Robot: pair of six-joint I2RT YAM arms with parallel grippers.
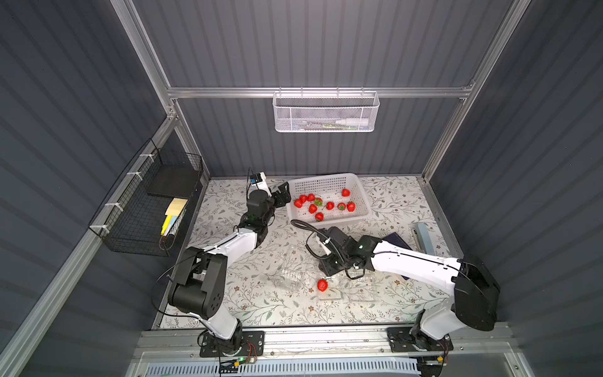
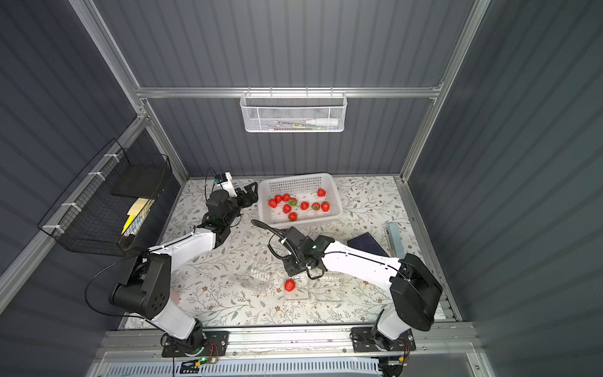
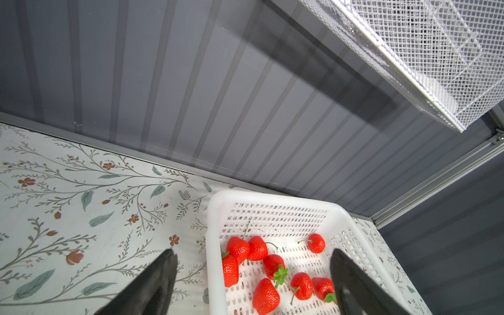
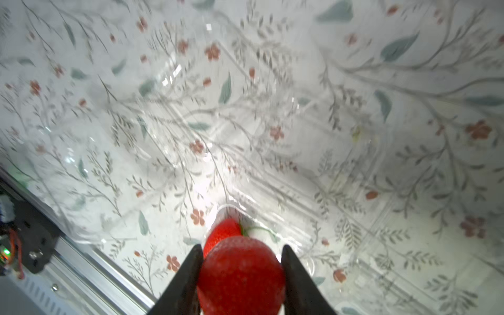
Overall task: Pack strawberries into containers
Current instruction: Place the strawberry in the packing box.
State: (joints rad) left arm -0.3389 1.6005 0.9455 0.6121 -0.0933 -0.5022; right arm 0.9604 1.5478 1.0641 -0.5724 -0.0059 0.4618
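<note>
Grey ribbed walls are enclosing a floral-patterned worktop (image 1: 396, 209) where two white-and-black robot arms are working. In both top views a white perforated plastic basket (image 1: 326, 179) is sitting at the far side, holding a scatter of glossy red strawberries (image 1: 330, 205) with green caps. The left gripper (image 1: 283, 192) is hovering just beside the basket's rim. Its wrist view is showing the fingers (image 3: 163, 272) spread wide with nothing between them, which the top views are leaving unclear.

Nearer the front, three thin transparent plastic clamshell containers (image 1: 288, 277) are lying on the worktop, nearly invisible against the pattern. The right gripper (image 4: 242, 246) is pointing down over the middle container (image 1: 331, 296). Its wrist view is showing it clamping a held strawberry (image 4: 241, 275), with a second berry (image 4: 223, 231) lying beyond it inside the clear tray.

The top views are showing only one red berry (image 2: 289, 285) there. The arm's wrist is hiding the fingertips, so which berry that is cannot be told. The right wrist view is cutting off the held strawberry's lower part, and the container edges are looking blurred.
</note>
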